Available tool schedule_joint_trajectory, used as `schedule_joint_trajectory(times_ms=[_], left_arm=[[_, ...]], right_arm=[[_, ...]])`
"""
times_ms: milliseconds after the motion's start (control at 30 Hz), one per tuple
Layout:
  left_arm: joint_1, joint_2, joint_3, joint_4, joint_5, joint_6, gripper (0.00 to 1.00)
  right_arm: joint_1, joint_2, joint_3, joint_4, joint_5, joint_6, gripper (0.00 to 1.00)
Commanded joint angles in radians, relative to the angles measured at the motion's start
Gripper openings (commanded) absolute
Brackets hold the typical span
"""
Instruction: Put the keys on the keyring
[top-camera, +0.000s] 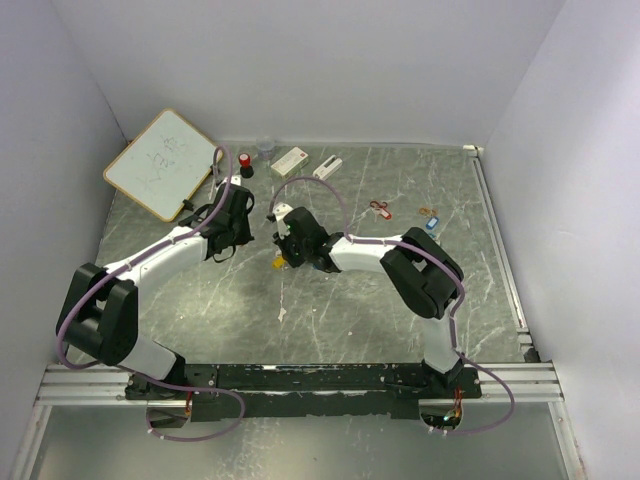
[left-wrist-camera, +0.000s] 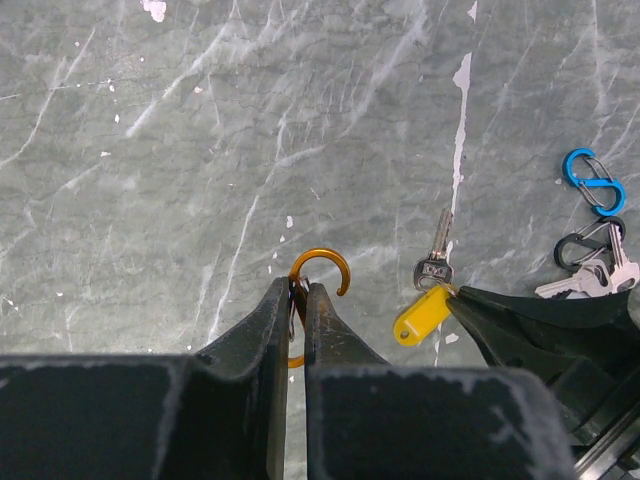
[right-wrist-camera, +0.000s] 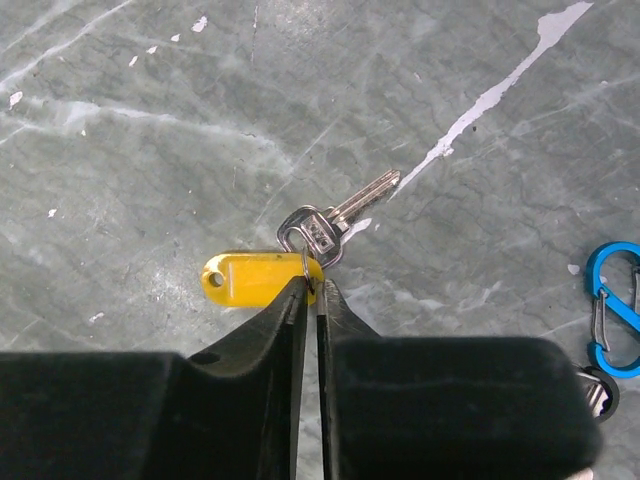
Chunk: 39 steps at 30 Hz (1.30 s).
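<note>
- Grey-green marbled stone forms the counter (top-camera: 330, 320), streaked with white veins and scuffs.
- Left gripper (left-wrist-camera: 298, 285): jaws pressed almost together, pinching the lower part of an orange carabiner clip (left-wrist-camera: 322, 262). The clip's hooked upper end stands clear above the fingertips; its lower end shows in part below them.
- Right gripper (right-wrist-camera: 310, 290): jaws drawn nearly together on a small wire ring (right-wrist-camera: 304, 262).
- That ring joins a yellow tag (right-wrist-camera: 258, 277) to a silver key (right-wrist-camera: 345, 215). The tag lies flat to the left of the jaw tips. The key points up and to the right, away from them.
- In the left wrist view the yellow tag and key sit just right of the orange clip, close beside it but not touching.
- In the top view both grippers meet near the middle of the counter, tips facing each other.
- A blue carabiner (left-wrist-camera: 592, 180) and a black carabiner (left-wrist-camera: 585, 245) with a few plain silver keys (left-wrist-camera: 590, 280) lie on the counter beyond the right gripper.
- Further keys lie well apart at the far right of the counter: a red tag (top-camera: 380, 208), an orange one (top-camera: 428, 211) and a blue tag (top-camera: 432, 224).
- Along the far edge: a whiteboard (top-camera: 165, 163) leaning at the left corner, a red-capped black cylinder (top-camera: 245, 165), and two white blocks (top-camera: 289, 160).
</note>
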Motion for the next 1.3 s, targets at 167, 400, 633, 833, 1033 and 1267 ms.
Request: schedule_joint_trajectory(times_ms=[167,400,633,833,1033,1267], left_arm=[[0.008,0.003,0.004,0.024,0.029,-0.007,0.07],[0.008,0.010,0.013,0.023,0.041,-0.006,0.07],[0.008,0.020,0.046,0.027,0.076,-0.003,0.07],[0.001,0.039,0.081,0.060,0.153,0.015,0.07],[-0.043,0.068,0.117,0.058,0.165,0.018,0.07],[-0.129,0.115,0.154,0.051,0.146,0.025,0.07]], right_arm=[[0.000,-0.023,-0.017,0.056,0.053,-0.021,0.00],[-0.001,-0.058,-0.054,0.086,0.079,-0.023,0.00],[-0.001,-0.173,-0.166,0.191,0.135,-0.034,0.00],[-0.001,-0.270,-0.270,0.278,0.160,-0.068,0.00],[-0.003,-0.317,-0.311,0.305,0.149,-0.057,0.00],[-0.005,-0.344,-0.334,0.314,0.142,-0.021,0.00]])
